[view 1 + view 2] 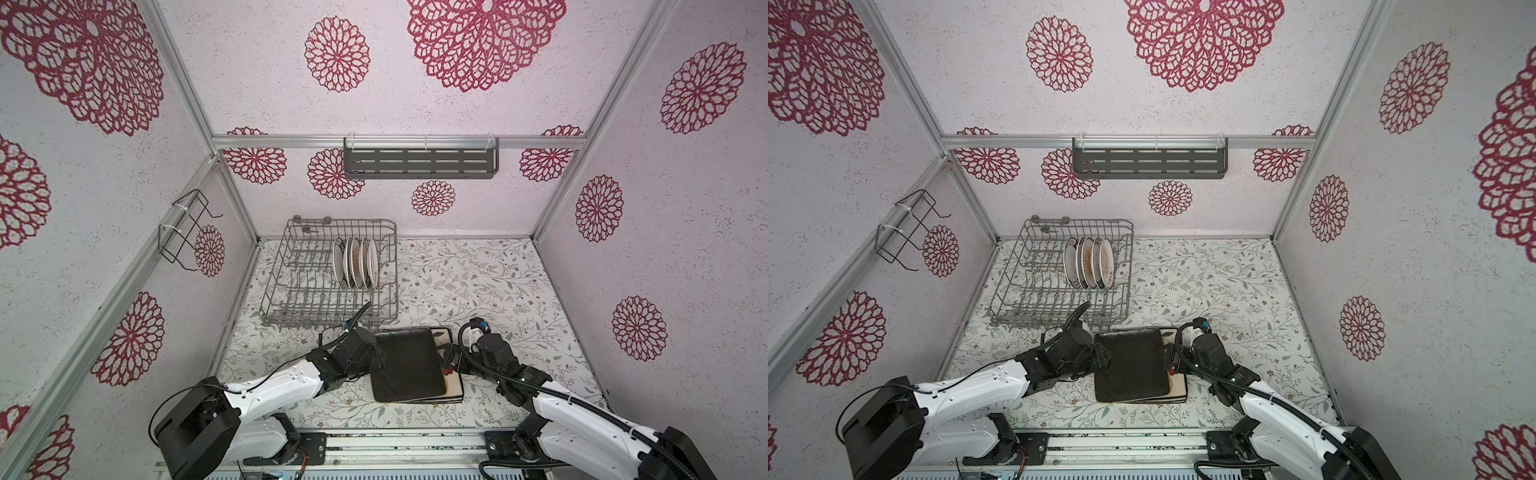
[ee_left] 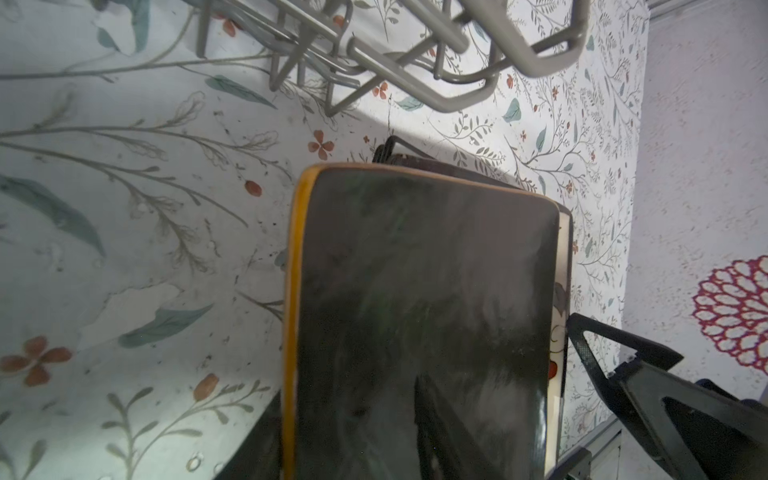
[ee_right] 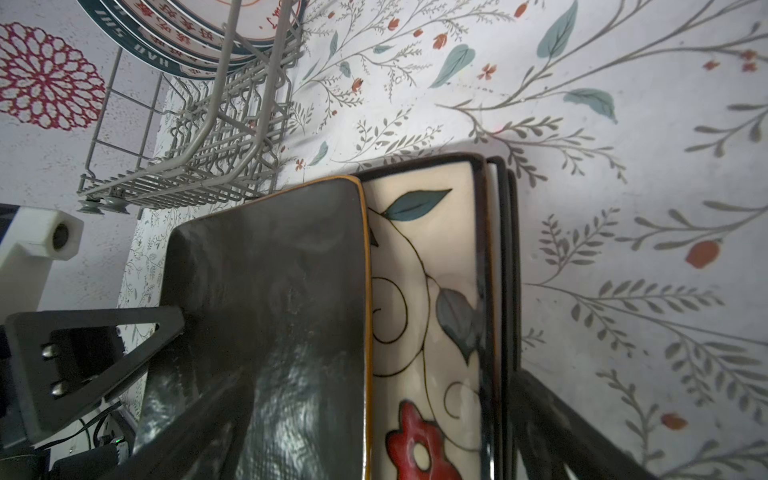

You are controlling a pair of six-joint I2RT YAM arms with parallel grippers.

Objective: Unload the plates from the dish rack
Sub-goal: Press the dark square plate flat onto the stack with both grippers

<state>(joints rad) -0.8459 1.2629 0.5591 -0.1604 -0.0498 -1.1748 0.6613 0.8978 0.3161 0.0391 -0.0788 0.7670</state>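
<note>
A dark brown plate (image 1: 409,365) (image 3: 266,291) lies flat on top of a stack in front of the dish rack (image 1: 316,299) (image 1: 1034,299). Under it show a cream floral plate (image 3: 424,270) and black-rimmed white plates (image 3: 500,249). Several small round plates (image 1: 355,262) (image 1: 1088,262) stand upright in the rack's back right rows. My left gripper (image 1: 376,357) (image 2: 345,411) is open, with its jaws either side of the dark plate's left rim. My right gripper (image 1: 446,359) (image 3: 374,399) is open wide, astride the stack's right edge.
A grey slotted shelf (image 1: 419,160) hangs on the back wall. A small black wire holder (image 1: 185,228) hangs on the left wall. Patterned walls close in three sides. A metal rail (image 1: 395,444) runs along the table's front edge.
</note>
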